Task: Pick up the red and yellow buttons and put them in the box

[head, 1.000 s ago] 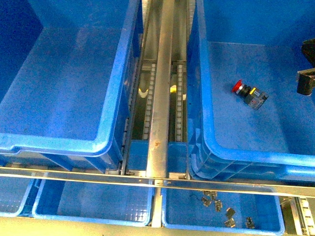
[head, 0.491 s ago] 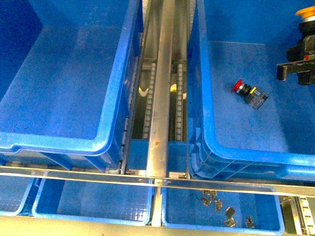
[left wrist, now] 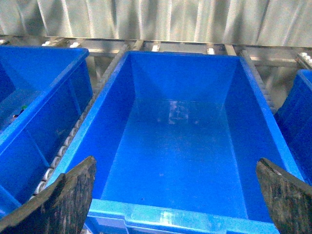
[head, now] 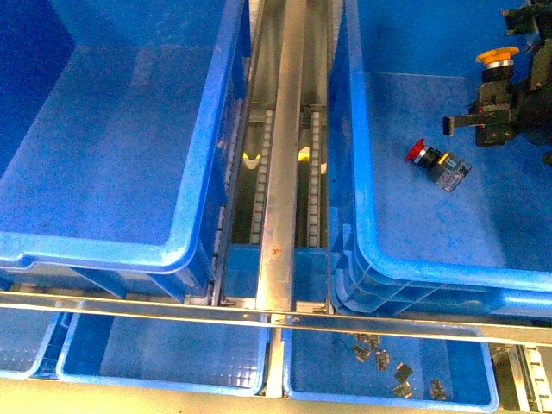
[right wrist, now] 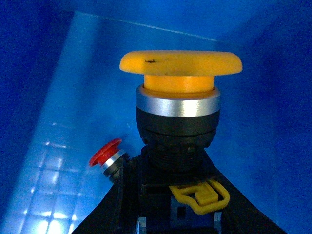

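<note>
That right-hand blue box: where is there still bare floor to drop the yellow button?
Bare floor lies all around the red button in the box, widest toward the near rim. The right hand holds the yellow button near the far right side.

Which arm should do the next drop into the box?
Right. Its end effector already grips the yellow button over the box where the red button lies. The left end effector is open, holding nothing, over the other bin.

Yellow button (right wrist: 180,63), red button (head: 420,153), blue box (head: 414,272).
</note>
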